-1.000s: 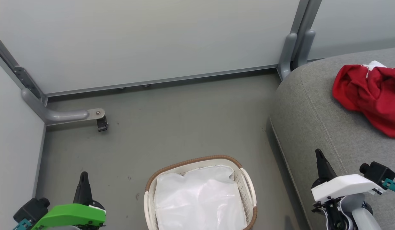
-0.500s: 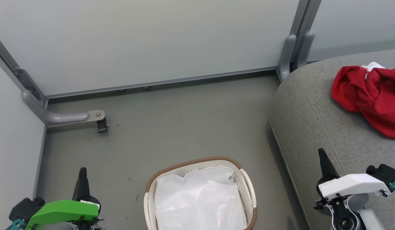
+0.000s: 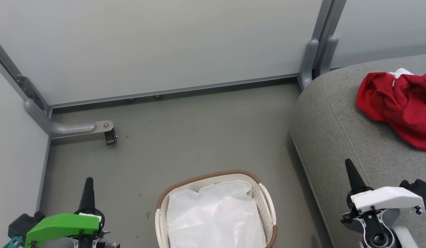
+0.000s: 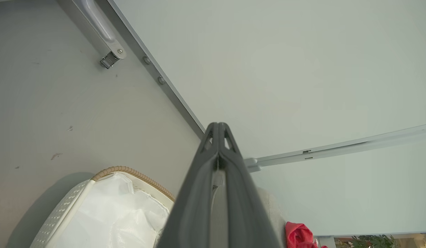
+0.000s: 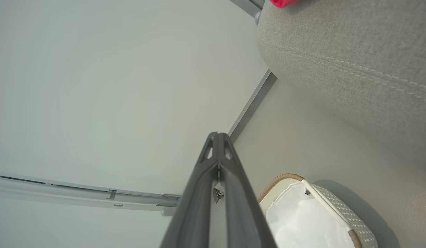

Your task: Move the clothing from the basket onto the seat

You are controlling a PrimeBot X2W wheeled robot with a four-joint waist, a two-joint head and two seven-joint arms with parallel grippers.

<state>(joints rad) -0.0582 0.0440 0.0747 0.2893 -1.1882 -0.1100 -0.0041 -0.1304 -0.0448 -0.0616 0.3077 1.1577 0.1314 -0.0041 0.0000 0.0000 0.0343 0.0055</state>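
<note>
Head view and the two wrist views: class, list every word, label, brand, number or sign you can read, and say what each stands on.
No text can be read in these pictures.
Faint tiny print on the white cover of the right gripper: too small to read.
The basket, the clothing and the seat bear no visible lettering.

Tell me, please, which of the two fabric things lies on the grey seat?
The red clothing, bunched on the seat. The white cloth liner instead sits inside the basket on the floor.
</note>
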